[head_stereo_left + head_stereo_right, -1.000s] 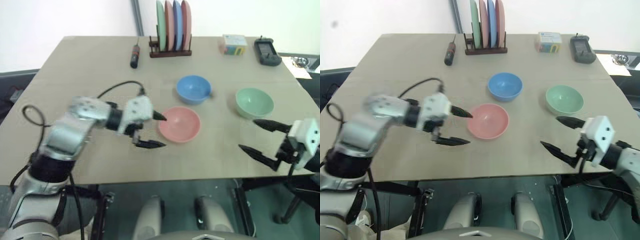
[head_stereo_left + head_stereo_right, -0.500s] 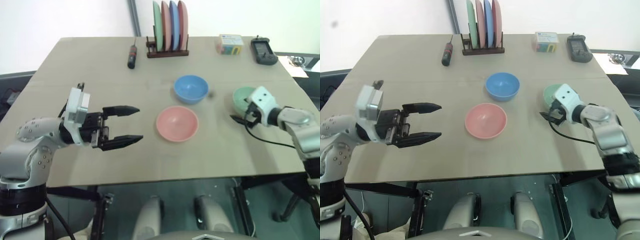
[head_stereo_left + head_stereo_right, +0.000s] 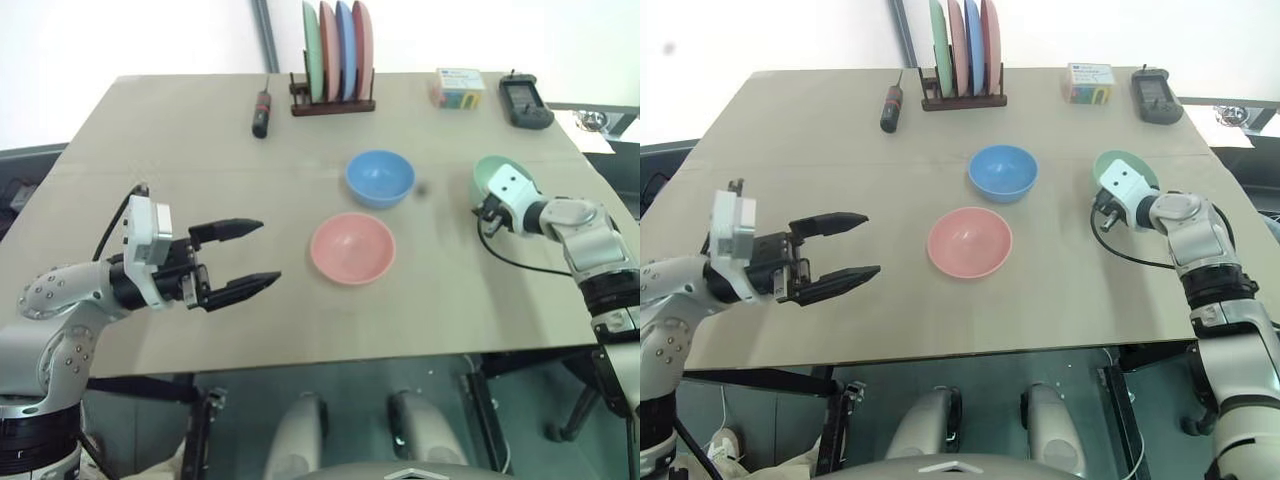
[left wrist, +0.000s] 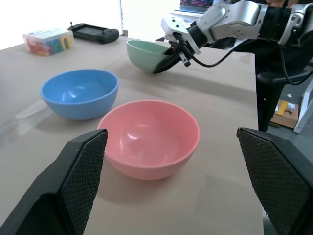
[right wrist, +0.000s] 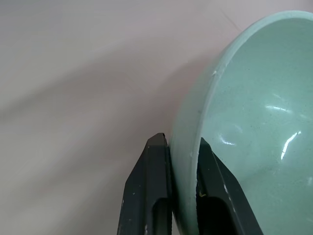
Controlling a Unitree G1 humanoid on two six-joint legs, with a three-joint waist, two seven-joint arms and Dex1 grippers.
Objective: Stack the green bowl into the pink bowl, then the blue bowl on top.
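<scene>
Between right hand point(image 5: 182, 161) fingers, green bowl point(image 5: 254, 112) rim

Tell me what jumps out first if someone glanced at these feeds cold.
The right gripper pinching the near rim of the green bowl at the table's right side. Next, the pink bowl and blue bowl sit apart mid-table, with the left gripper hanging open left of them.

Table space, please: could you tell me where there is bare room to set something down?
Bare tabletop runs along the near edge, in front of the pink bowl, and down the left side below the screwdriver. It is crowded around the blue bowl and where the right tool pinches the green bowl.
</scene>
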